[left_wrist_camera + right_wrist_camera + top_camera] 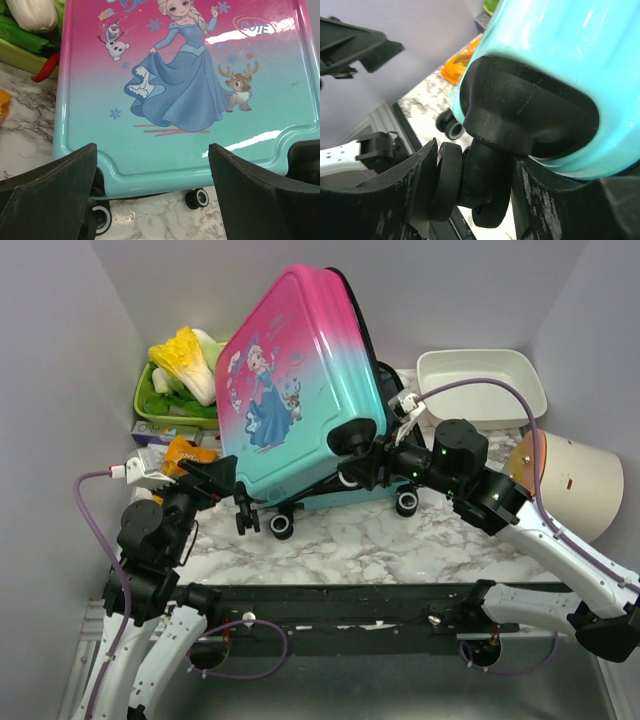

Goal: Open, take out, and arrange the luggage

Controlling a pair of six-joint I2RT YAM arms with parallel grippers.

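Observation:
The luggage (290, 380) is a pink-to-teal suitcase with a princess print, lying flat at the table's middle, its lid raised and leaning back. My right gripper (362, 452) is shut on one black wheel (480, 185) at the raised lid's lower right corner. My left gripper (232, 498) is open and empty, just in front of the luggage's lower left edge (160, 170), not touching it. The inside of the luggage is hidden.
A green basket (160, 405) with cabbage and other vegetables stands at back left. An orange packet (188, 453) lies beside it. A white tray (480, 385) is at back right, and a cream lampshade-like object (575, 480) lies at the right.

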